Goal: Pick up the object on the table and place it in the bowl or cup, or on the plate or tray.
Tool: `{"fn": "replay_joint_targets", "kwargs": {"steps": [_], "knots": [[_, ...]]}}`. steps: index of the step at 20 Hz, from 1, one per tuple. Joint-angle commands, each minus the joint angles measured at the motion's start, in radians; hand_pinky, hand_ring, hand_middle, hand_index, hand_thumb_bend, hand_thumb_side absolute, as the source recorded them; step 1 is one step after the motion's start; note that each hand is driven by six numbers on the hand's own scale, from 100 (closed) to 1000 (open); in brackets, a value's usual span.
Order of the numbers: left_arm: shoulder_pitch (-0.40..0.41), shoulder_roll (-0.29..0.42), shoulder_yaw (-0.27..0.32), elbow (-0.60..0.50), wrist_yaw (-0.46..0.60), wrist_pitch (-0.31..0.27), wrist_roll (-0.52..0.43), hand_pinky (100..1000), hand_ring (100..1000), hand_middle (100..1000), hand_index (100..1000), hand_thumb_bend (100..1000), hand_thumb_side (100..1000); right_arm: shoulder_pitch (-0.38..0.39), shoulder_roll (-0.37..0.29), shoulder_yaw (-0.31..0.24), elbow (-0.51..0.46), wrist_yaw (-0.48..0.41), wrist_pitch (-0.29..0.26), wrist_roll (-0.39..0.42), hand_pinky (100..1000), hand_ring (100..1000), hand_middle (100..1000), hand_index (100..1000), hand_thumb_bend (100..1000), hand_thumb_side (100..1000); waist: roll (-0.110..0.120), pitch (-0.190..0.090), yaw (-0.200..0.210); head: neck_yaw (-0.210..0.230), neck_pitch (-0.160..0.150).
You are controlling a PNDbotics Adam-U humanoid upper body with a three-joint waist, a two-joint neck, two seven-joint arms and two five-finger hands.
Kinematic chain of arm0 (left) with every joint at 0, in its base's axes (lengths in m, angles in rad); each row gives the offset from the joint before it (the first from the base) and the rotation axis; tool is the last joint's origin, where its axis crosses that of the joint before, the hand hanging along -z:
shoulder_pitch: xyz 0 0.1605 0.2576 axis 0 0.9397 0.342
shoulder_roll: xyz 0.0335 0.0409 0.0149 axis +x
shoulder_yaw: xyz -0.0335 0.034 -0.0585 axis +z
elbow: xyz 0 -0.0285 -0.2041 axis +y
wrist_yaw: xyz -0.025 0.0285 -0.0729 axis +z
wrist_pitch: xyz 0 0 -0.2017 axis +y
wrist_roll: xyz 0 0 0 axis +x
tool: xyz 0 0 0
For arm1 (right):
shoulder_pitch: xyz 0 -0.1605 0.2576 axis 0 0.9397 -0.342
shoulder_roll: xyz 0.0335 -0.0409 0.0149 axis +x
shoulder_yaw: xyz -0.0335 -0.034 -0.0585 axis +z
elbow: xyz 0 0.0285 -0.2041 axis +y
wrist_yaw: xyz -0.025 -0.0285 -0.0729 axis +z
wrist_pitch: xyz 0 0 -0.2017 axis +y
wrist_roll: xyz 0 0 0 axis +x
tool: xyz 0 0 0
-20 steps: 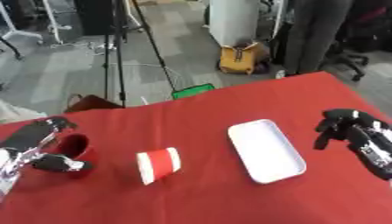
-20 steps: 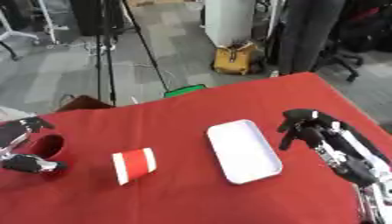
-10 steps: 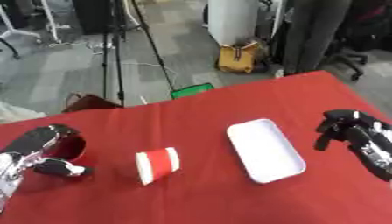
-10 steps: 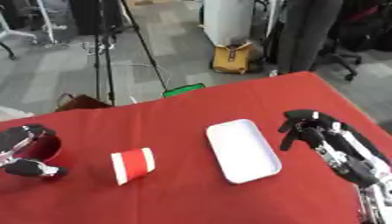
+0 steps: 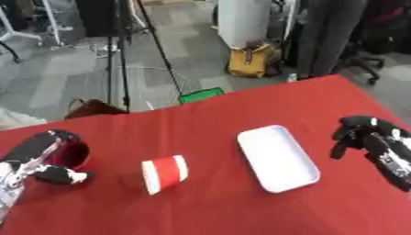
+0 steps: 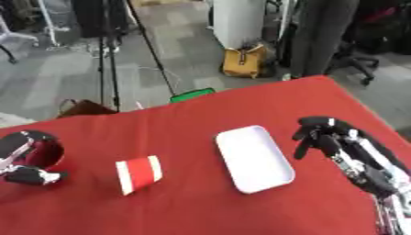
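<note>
A red cloth covers the table (image 5: 217,114), and behind it lies grey office floor with a tripod and a yellow bag. By my reckoning the task is barely begun: nothing rests on the white tray (image 5: 277,157), which sits bare in the middle right. My left hand (image 5: 36,158) at the left edge has its fingers curled round a dark red cup (image 5: 70,153), thumb below it, so that is the thing I hold. A red and white paper cup (image 5: 163,173) lies on its side between my left hand and the tray, near the held cup but apart from it. My right hand (image 6: 329,137) hovers just right of the tray with its fingers curled downward, holding nothing. What remains is carrying and setting down
</note>
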Motion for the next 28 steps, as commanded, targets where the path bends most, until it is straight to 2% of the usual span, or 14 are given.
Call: {"fn": "replay_joint_targets", "kwargs": {"steps": [1,5,10,12,15,19,20,21,25,28], "knots": [[-0.011,0.041,0.0,-0.051,0.053,-0.005,-0.049,452,434,538,758,100,298,-0.012,-0.023,-0.002,-0.009,-0.007,-0.032,0.032,538,516,638,846,100,595,-0.001,-0.013,-0.001,-0.001,-0.007],[-0.015,0.068,-0.002,-0.135,0.139,-0.006,-0.127,450,427,528,749,100,312,-0.011,-0.023,-0.003,-0.011,-0.006,-0.03,0.03,538,516,638,846,100,595,0.001,-0.016,-0.003,-0.003,-0.007],[-0.031,0.087,-0.012,-0.243,0.219,0.001,-0.18,451,415,517,749,100,336,-0.009,-0.023,-0.003,-0.014,-0.006,-0.027,0.03,538,516,638,846,100,595,0.004,-0.02,-0.005,-0.006,-0.006],[-0.062,0.085,-0.033,-0.305,0.265,-0.004,-0.202,450,412,514,749,100,339,-0.008,-0.022,-0.001,-0.015,-0.006,-0.025,0.031,538,516,638,846,100,595,0.006,-0.023,-0.009,-0.005,-0.005],[-0.119,0.054,-0.08,-0.382,0.324,-0.009,-0.243,455,407,507,747,100,351,-0.006,-0.02,0.004,-0.017,-0.008,-0.021,0.035,538,516,638,846,100,595,0.011,-0.029,-0.024,-0.001,-0.002],[-0.179,0.003,-0.135,-0.43,0.352,-0.012,-0.278,460,410,508,752,100,355,-0.007,-0.017,0.01,-0.021,-0.01,-0.015,0.042,538,516,638,846,100,595,0.018,-0.031,-0.048,0.004,-0.005],[-0.186,-0.003,-0.141,-0.434,0.354,-0.011,-0.281,457,410,508,752,100,355,-0.007,-0.016,0.011,-0.022,-0.011,-0.014,0.043,538,516,640,847,100,683,0.019,-0.031,-0.05,0.003,-0.006],[-0.202,-0.025,-0.16,-0.442,0.352,-0.017,-0.288,464,414,511,751,100,350,-0.012,-0.015,0.016,-0.023,-0.012,-0.014,0.047,538,516,638,847,100,588,0.021,-0.03,-0.068,0.007,-0.008],[-0.245,-0.106,-0.22,-0.435,0.331,-0.047,-0.301,470,415,510,753,100,354,-0.033,-0.008,0.03,-0.022,-0.022,-0.017,0.062,539,517,639,847,100,584,0.028,-0.022,-0.123,0.025,-0.02],[-0.258,-0.143,-0.242,-0.419,0.298,-0.07,-0.285,476,417,510,752,100,350,-0.045,-0.003,0.036,-0.021,-0.027,-0.019,0.068,539,517,639,847,100,584,0.031,-0.016,-0.153,0.036,-0.029]]}}
